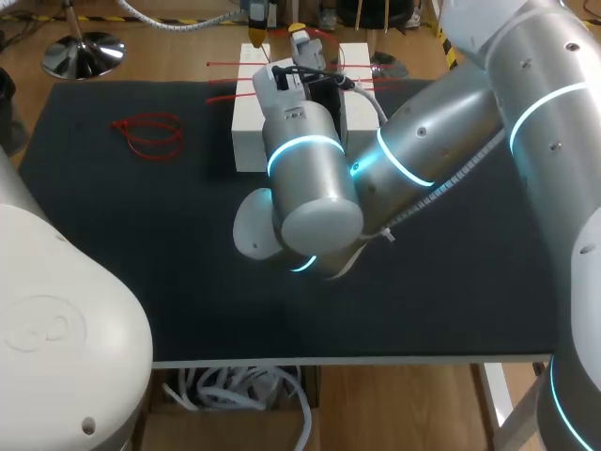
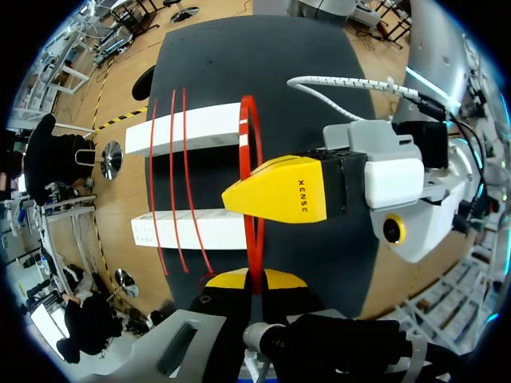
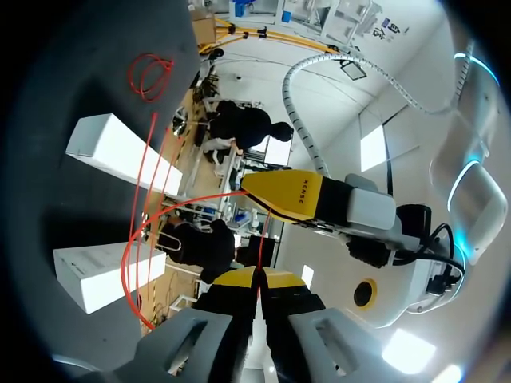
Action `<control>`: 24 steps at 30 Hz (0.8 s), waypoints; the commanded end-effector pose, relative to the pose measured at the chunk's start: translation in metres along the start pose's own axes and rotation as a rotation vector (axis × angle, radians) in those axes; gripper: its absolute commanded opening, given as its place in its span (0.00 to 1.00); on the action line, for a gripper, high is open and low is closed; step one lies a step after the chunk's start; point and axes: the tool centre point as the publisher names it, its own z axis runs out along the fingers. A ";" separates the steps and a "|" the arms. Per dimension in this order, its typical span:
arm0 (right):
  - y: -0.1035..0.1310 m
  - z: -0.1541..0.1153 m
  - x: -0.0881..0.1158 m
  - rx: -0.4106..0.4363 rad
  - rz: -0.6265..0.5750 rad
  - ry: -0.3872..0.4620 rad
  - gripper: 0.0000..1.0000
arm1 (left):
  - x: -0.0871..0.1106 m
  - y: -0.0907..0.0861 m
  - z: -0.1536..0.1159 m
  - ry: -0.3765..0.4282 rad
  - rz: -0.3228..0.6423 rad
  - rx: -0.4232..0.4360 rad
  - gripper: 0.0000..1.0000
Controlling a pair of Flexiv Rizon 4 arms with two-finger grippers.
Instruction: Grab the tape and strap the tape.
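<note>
Two white boxes [image 1: 246, 132] [image 2: 192, 128] stand side by side at the table's far middle. A red tie [image 2: 250, 144] hangs in a loop above the boxes and runs down between my left gripper's [image 2: 254, 278] yellow tips, which are shut on it. Right above them is a yellow finger [image 2: 279, 191] of my right gripper, pressed against the same loop. In the right wrist view a thin red tie [image 3: 152, 219] enters my right gripper [image 3: 257, 275], shut on it, with the left gripper's finger [image 3: 283, 191] just ahead. Yellow tips of both grippers show beyond my right arm [image 1: 310, 169] from above.
Three more red ties [image 2: 172, 183] lie across both boxes. A loose bundle of red ties [image 1: 150, 136] [image 3: 149, 76] rests on the black table [image 1: 141, 244] to the left. The boxes sit close to the table's far edge.
</note>
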 end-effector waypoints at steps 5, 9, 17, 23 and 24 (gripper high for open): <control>-0.002 -0.002 -0.003 -0.009 -0.007 0.005 0.00 | 0.001 0.000 0.000 -0.001 -0.001 -0.002 0.00; -0.003 -0.003 -0.003 -0.014 -0.011 0.003 0.00 | 0.001 0.000 0.000 -0.001 -0.001 -0.002 0.00; -0.003 -0.003 -0.003 -0.021 -0.019 0.003 0.00 | 0.001 0.000 0.000 -0.001 -0.001 -0.002 0.00; -0.003 -0.001 -0.004 -0.018 -0.017 -0.005 0.00 | 0.001 0.000 0.000 -0.001 -0.001 -0.002 0.00; -0.003 0.000 -0.005 -0.016 -0.018 -0.007 0.00 | 0.001 0.000 0.000 -0.001 -0.001 -0.002 0.00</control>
